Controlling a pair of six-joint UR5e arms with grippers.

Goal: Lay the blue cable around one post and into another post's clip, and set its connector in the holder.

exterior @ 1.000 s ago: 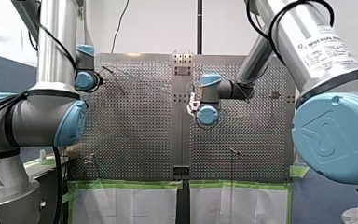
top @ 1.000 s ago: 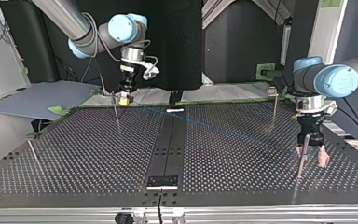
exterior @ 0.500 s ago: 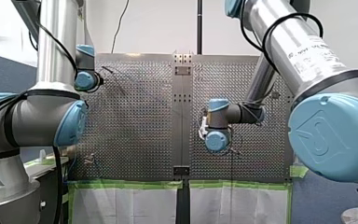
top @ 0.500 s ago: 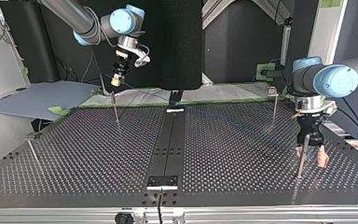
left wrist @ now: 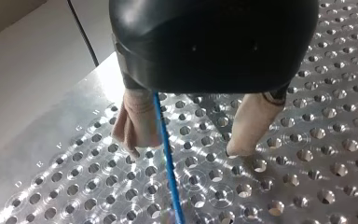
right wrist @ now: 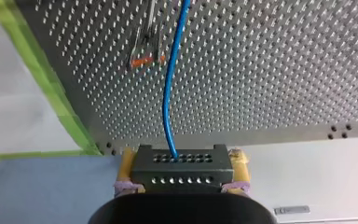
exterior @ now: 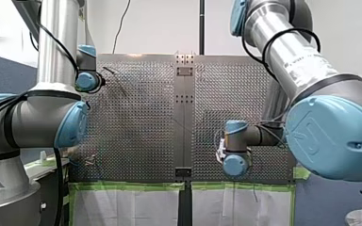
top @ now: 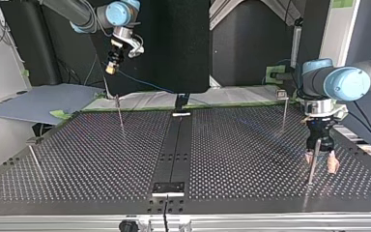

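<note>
The right gripper point(right wrist: 182, 164) clamped the black connector point(right wrist: 182, 179) between yellow pads, and the blue cable point(right wrist: 170, 93) ran from it over the perforated table point(right wrist: 270, 70). The left gripper point(left wrist: 182, 150) held its beige-padded fingers spread apart, with the cable passing between them. Stamped letters point(left wrist: 39, 164) D, E, F, G edged the table.

A white wall point(exterior: 160, 23) fills the top of the front view, with a thin black cord point(exterior: 121, 23) and a dark pole point(exterior: 201, 26) running down it. A blue partition point(exterior: 0, 70) stands at mid left. Green tape point(exterior: 132, 185) crosses the lower frame, and white sheets point(exterior: 127, 207) hang below it. In the top view a black panel point(top: 183, 43) fills the upper centre, a grey-blue board point(top: 38, 102) lies at mid left, and a white column point(top: 335, 43) stands at upper right.
</note>
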